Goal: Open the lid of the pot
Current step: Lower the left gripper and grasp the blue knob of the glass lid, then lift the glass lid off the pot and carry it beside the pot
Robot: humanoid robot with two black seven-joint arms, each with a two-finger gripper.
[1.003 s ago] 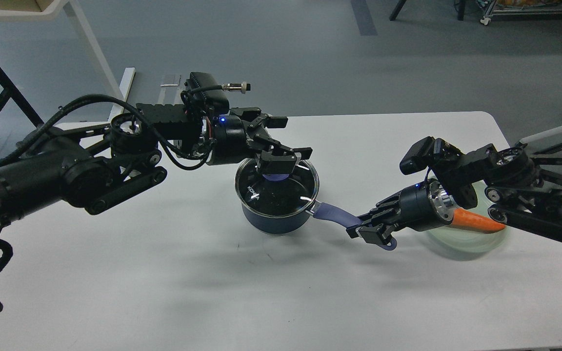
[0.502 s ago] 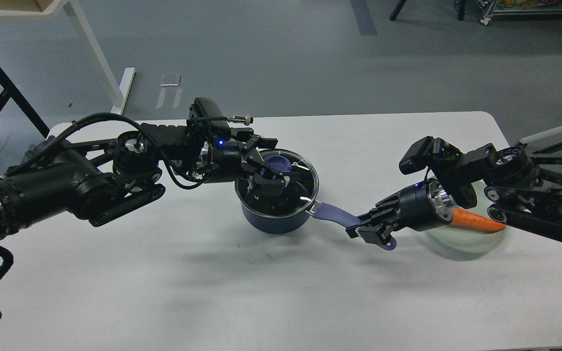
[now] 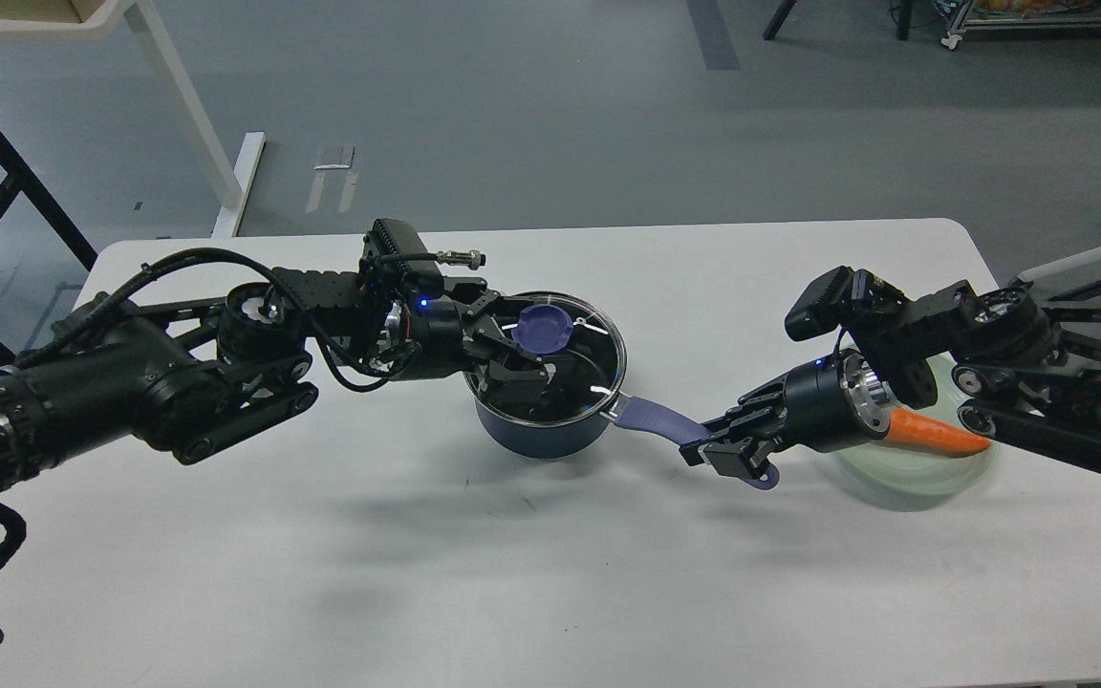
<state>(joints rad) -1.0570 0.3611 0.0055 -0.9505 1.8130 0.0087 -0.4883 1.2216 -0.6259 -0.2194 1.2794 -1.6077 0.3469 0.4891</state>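
The dark navy pot (image 3: 539,432) stands mid-table with the glass lid (image 3: 587,371) sitting on it. The lid's purple-blue knob (image 3: 543,330) shows toward its far side. My left gripper (image 3: 519,346) comes in from the left, low over the lid. Its fingers are spread on either side of the knob's left part and are not closed on it. My right gripper (image 3: 734,455) is shut on the pot's long purple-blue handle (image 3: 654,420) near its end.
A pale green plate (image 3: 923,475) holding an orange carrot (image 3: 938,435) lies at the right, partly under my right arm. The white table (image 3: 512,573) spans the view; its far edge runs just behind the pot.
My left gripper has come down from above the lid to knob height and drawn slightly left, uncovering the knob. The lid, the pot and the right gripper have not moved.
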